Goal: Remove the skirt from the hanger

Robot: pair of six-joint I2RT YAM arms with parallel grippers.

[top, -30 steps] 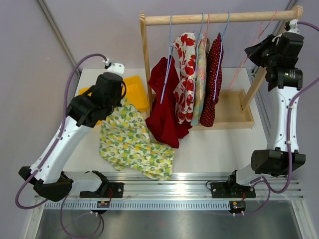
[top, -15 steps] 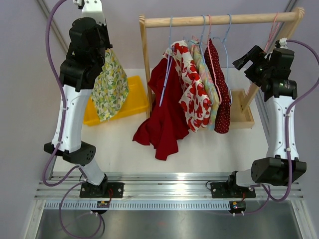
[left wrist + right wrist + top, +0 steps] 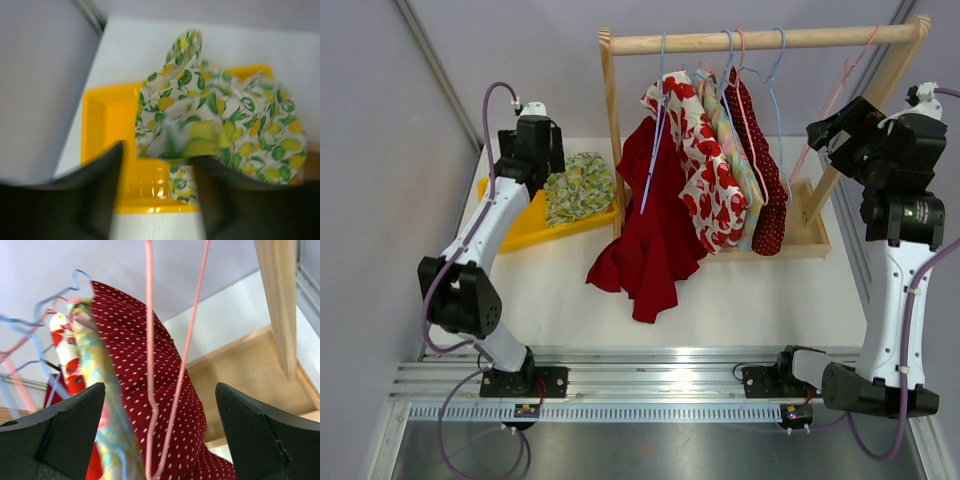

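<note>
Over tray (image 3: pixel 100 125), left gripper (image 3: pixel 157 162) spread — skirt (image 3: pixel 225 115) beneath

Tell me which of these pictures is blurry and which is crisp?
Left wrist view: blurred in part, with the gripper fingers and nearest fold of the lemon-print skirt smeared soft. Right wrist view: the dotted red garment and pink hanger are fairly crisp. Top external view: sharp and evenly lit, with a little glare on the metal rail.

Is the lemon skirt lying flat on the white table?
No, the lemon skirt sits bunched up in the yellow tray, not spread on the table.
</note>
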